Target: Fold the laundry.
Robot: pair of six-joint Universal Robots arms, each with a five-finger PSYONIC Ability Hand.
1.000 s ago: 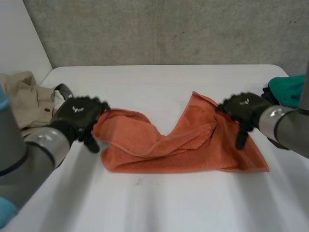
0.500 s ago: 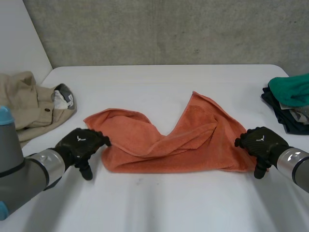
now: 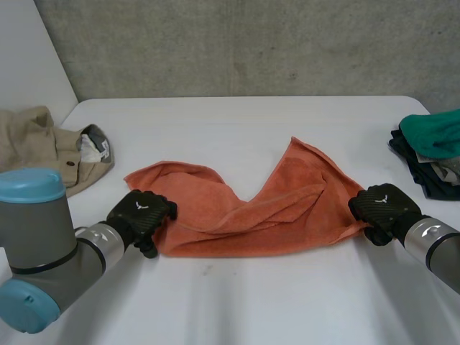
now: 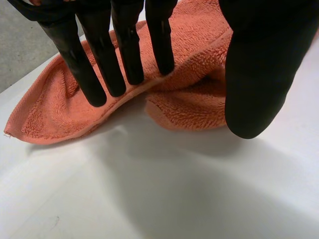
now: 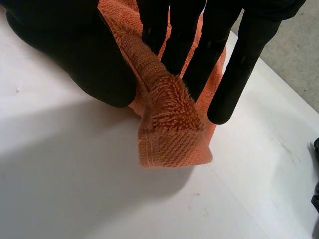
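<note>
Our arms reach low and forward. Our left hand (image 3: 141, 213) has straight fingers, thumb apart; our right hand (image 3: 379, 205) pinches a towel (image 3: 215, 208) corner.

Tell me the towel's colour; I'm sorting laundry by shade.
The towel is plain orange, shown best in the left wrist view.

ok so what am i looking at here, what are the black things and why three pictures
This is a robot with two arms, each ending in a black mechanical hand. The wide picture is from a camera behind the arms, looking down on a white table; each close-up is from a wrist camera looking along that hand's palm. An orange towel lies rumpled mid-table, a beige garment on the left, green and dark clothes on the right. The right hand pinches a towel corner between thumb and fingers. The left hand rests straight fingers on the towel's other end, thumb apart.
</note>
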